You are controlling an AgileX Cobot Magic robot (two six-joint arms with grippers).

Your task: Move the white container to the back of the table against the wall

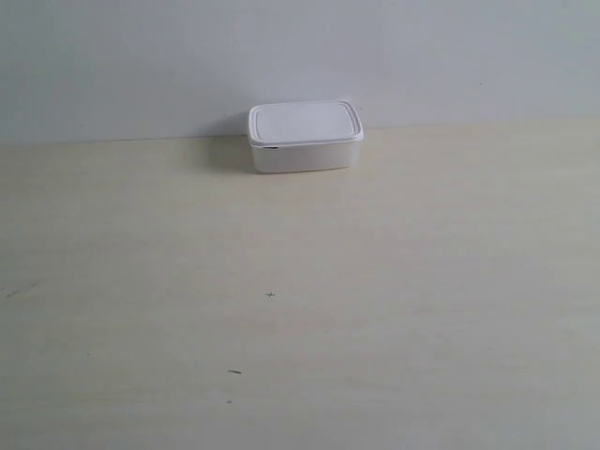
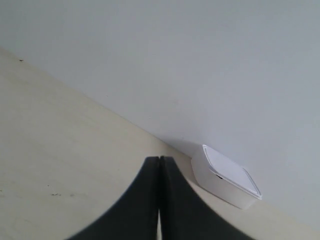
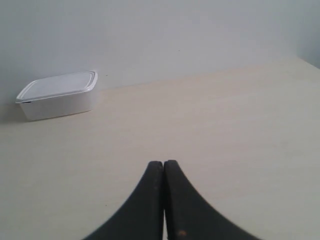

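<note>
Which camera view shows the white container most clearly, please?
The exterior view: the white container is seen whole and near the centre, lid on, standing by the wall. Both wrist views show it too, but obliquely and off to one side, beyond the shut jaws.

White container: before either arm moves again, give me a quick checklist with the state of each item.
1. White container at the back of the table: ok, in the exterior view its rear edge meets the line of the wall.
2. Actual contact with the wall: cannot tell, no view shows whether a gap is left.
3. Lid seated: ok, it lies flat with its rim all round.
4. Container upright: ok, it rests level on its base.
5. Left gripper free: ok, shut on nothing, apart from the container.
6. Right gripper free: ok, shut on nothing, apart from the container.
</note>
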